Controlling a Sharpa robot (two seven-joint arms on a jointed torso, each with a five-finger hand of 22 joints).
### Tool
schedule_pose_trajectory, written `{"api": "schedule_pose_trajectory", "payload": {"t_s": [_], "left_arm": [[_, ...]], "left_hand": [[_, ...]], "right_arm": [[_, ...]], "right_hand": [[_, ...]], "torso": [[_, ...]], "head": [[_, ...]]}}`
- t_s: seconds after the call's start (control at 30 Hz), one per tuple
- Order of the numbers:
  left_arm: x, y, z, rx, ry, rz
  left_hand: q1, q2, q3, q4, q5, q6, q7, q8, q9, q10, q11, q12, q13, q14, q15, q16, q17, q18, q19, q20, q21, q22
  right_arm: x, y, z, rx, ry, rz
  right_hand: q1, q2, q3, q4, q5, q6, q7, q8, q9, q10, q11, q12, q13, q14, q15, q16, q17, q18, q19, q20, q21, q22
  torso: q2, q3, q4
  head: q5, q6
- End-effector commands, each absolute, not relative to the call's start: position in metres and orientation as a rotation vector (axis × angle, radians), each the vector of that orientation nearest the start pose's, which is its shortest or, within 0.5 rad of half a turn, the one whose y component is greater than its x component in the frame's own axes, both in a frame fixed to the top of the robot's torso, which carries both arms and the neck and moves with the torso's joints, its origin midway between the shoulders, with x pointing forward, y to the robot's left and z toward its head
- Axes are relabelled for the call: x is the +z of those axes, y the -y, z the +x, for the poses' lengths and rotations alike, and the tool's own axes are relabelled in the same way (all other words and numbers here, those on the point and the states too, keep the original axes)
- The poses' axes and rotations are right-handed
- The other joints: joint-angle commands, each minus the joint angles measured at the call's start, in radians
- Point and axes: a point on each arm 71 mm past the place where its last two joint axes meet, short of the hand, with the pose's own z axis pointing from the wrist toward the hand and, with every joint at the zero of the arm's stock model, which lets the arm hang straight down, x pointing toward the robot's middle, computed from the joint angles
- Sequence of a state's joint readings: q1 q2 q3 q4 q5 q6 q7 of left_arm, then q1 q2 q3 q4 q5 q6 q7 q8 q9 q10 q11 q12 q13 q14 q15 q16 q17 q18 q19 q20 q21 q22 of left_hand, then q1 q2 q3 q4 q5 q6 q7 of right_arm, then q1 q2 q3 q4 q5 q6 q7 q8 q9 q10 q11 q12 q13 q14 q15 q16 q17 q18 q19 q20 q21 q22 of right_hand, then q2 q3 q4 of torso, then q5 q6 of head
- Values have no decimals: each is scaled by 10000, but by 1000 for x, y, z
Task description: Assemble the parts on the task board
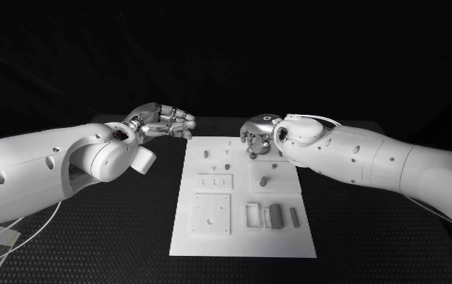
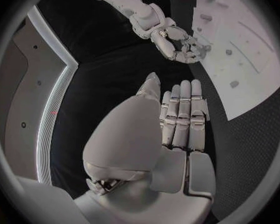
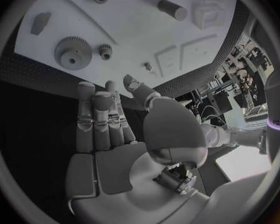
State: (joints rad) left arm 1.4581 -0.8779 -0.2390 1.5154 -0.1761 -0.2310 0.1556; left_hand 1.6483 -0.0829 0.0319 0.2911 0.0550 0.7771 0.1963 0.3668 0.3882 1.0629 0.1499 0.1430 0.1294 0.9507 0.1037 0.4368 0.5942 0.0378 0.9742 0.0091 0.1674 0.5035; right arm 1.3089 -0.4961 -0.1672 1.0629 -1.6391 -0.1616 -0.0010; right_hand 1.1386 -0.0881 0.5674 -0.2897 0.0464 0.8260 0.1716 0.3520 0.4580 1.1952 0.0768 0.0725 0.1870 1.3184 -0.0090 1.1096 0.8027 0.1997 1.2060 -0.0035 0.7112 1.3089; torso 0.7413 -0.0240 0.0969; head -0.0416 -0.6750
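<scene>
The task board (image 1: 243, 232) lies flat on the black table (image 1: 113, 245) between the two hands, its long axis running away from the robot. The left hand (image 1: 162, 121) hovers just off the board's far left corner, fingers slightly bent, close together, holding nothing. The right hand (image 1: 258, 136) hangs over the board's far right end, empty, fingers extended. A large gear (image 3: 72, 52) lies just beyond its fingertips.

board far corner: the right robot hand (image 1: 258, 135) covers part of the board (image 1: 243, 232) beneath it.
parts under that hand: hidden in the head view.
small parts (image 1: 226, 166): too small there to tell their shapes.
board in wrist views: cut off by each circle's rim.
left robot hand (image 1: 162, 122): fingers slightly bent, inside unclear.
</scene>
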Motion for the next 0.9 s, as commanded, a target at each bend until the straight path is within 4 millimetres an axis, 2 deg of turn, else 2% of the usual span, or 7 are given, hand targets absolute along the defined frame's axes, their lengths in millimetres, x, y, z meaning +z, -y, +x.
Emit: {"api": "schedule_pose_trajectory", "payload": {"t_s": [0.03,0.17,0.33,0.5,0.63,0.9], "left_arm": [[-137,-228,505,-13133,-16954,-8578],[-137,-230,505,-13093,-16938,-8607],[-136,-232,505,-13094,-16940,-8612],[-136,-232,505,-13115,-16952,-8608],[-136,-233,505,-13056,-16880,-8637],[-136,-235,505,-13045,-16884,-8650]], "left_hand": [[-123,11,68,9,-26,8,56,-59,-9,3,68,-28,-12,71,22,-52,19,-26,75,-25,-52,-16],[-145,13,87,11,-26,9,57,-65,-11,6,70,-38,-11,73,22,-65,33,-27,78,-25,-56,-16],[-171,6,108,9,-26,7,58,-73,-15,7,71,-53,-11,77,21,-80,51,-29,79,-27,-63,-17],[-184,-6,119,8,-27,6,59,-78,-16,7,72,-62,-11,76,21,-91,62,-30,78,-27,-68,-18],[-225,-58,150,4,-27,-42,78,-119,-33,-41,97,-120,-22,64,28,-134,96,-36,65,-24,-90,-21],[-244,-92,186,5,-28,-72,95,-146,-42,-67,114,-159,-26,49,36,-173,124,-42,51,-19,-109,-25]], "right_arm": [[-200,150,561,3618,-17213,-5758],[-201,153,559,3546,-17322,-5807],[-203,153,558,3518,-17428,-5821],[-206,157,559,3355,-17601,-5798],[-207,158,558,3386,-17569,-5774],[-208,161,558,3351,-17617,-5745]], "right_hand": [[3,70,66,3,38,-7,54,-40,-16,-389,333,-42,-16,-11,55,31,-4,621,24,-103,45,238],[-1,43,74,1,38,28,47,-34,-19,-382,335,-45,-33,-21,57,56,-11,621,14,-107,68,236],[-28,16,75,10,37,49,44,-43,-29,-392,341,-57,-60,-28,63,95,-19,621,13,-109,101,233],[-113,-84,80,17,37,-47,29,-141,-88,-688,437,-107,-211,-57,154,184,-53,621,4,-117,147,214],[-166,-143,78,25,35,-60,3,-166,-106,-824,460,-108,-291,-70,180,232,-76,621,-4,-115,158,206],[-221,-187,107,30,38,-48,-25,-185,-123,-1151,532,-99,-470,-94,247,307,-132,621,-6,-118,163,193]], "torso": [[113,-18,8],[162,-24,-4],[234,-6,23],[288,16,7],[333,8,-7],[399,10,35]], "head": [[-26,-1],[-51,-6],[-56,47],[-68,46],[-60,76],[-99,52]]}}
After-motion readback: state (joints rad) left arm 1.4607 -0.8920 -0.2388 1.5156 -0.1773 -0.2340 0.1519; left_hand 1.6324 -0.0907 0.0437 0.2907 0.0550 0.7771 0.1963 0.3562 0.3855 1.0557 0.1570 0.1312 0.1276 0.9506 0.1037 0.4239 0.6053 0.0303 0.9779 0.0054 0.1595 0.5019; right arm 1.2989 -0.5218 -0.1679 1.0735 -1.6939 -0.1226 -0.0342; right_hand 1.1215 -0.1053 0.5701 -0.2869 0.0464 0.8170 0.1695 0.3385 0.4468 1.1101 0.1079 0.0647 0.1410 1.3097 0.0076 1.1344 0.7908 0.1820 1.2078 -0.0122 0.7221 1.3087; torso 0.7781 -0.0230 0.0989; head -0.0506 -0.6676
